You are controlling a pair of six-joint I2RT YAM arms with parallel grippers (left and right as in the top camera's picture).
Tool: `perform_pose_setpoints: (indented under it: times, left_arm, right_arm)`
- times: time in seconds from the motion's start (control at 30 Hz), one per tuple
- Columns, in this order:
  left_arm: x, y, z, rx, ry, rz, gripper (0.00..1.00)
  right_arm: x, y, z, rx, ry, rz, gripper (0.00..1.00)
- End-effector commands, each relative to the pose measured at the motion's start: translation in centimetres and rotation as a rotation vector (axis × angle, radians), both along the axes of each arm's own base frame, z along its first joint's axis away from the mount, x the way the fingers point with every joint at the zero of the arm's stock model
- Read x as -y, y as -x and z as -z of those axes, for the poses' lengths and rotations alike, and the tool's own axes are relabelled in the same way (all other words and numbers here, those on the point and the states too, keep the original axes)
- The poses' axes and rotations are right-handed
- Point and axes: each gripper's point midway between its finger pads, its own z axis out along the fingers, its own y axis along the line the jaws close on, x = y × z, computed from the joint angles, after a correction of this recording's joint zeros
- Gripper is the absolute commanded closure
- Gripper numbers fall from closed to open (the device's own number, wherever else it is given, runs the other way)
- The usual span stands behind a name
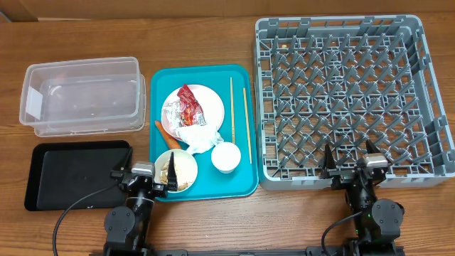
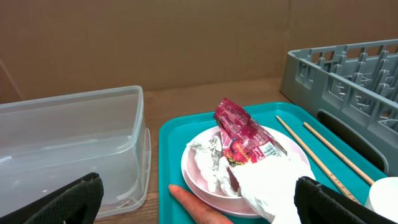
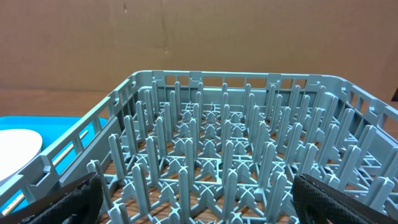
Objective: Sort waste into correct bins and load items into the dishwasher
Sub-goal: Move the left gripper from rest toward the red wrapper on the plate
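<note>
1 each: clear tub (image 1: 82,99), black tray (image 1: 71,174), teal tray (image 1: 242,181), pink plate (image 1: 213,99), bowl (image 1: 190,165), cup (image 1: 226,157), wrapper (image 1: 188,107), napkin (image 1: 197,136), carrot (image 1: 166,132), dish rack (image 1: 341,92) | 2: chopsticks (image 1: 231,107)

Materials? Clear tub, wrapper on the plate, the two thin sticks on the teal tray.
Tub: clear plastic, glossy, with see-through walls. Wrapper: likely metallised film, with red print and a crinkled silver inside. Sticks: probably wood or bamboo, pale and matte.

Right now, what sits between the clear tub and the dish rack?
The teal tray, carrying the pink plate, wrapper, napkin and two chopsticks, sits there; the overhead view shows it.
</note>
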Motion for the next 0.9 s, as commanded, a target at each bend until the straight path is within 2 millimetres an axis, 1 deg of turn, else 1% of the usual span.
perform_pose_setpoints:
  times: [0.0,0.07,0.1,0.5,0.6,0.63,0.67,0.7,0.73,0.77,0.87]
  left_arm:
    - [0.0,0.0,0.0,0.006,-0.009,-0.001,0.00]
    - [-0.1,0.0,0.0,0.008,-0.021,-0.007,0.00]
    - [-0.5,0.0,-0.1,0.012,-0.046,-0.026,0.00]
    - [-0.3,0.0,-0.2,0.017,-0.046,-0.017,0.00]
    - [0.1,0.0,-0.4,0.025,-0.044,0.004,0.00]
    - [0.2,0.0,-0.7,0.038,-0.042,0.013,0.00]
    - [1.2,0.1,-1.5,0.074,-0.036,0.067,0.00]
    - [2.6,0.5,-2.9,0.126,-0.030,0.150,0.00]
    - [3.0,0.7,-3.7,0.147,-0.026,0.174,0.00]
    - [2.8,1.0,-5.4,0.168,-0.009,0.168,0.00]
    - [2.3,1.9,-8.6,0.193,-0.011,0.141,0.00]
  right_arm:
    - [0.1,0.0,0.3,-0.001,0.011,0.005,0.00]
    - [0.1,0.0,0.3,-0.001,0.011,0.005,0.00]
    - [0.1,0.0,0.3,-0.001,0.011,0.005,0.00]
    - [0.1,0.0,0.3,-0.001,0.011,0.005,0.00]
    - [0.1,0.0,0.3,-0.001,0.011,0.005,0.00]
    - [0.1,0.0,0.3,-0.001,0.011,0.005,0.00]
    - [0.1,0.0,0.3,-0.001,0.011,0.005,0.00]
    - [0.1,0.0,0.3,-0.001,0.011,0.005,0.00]
    - [0.1,0.0,0.3,-0.001,0.011,0.005,0.00]
    - [0.1,0.0,0.3,-0.001,0.011,0.005,0.00]
    - [0.1,0.0,0.3,-0.001,0.011,0.005,0.00]
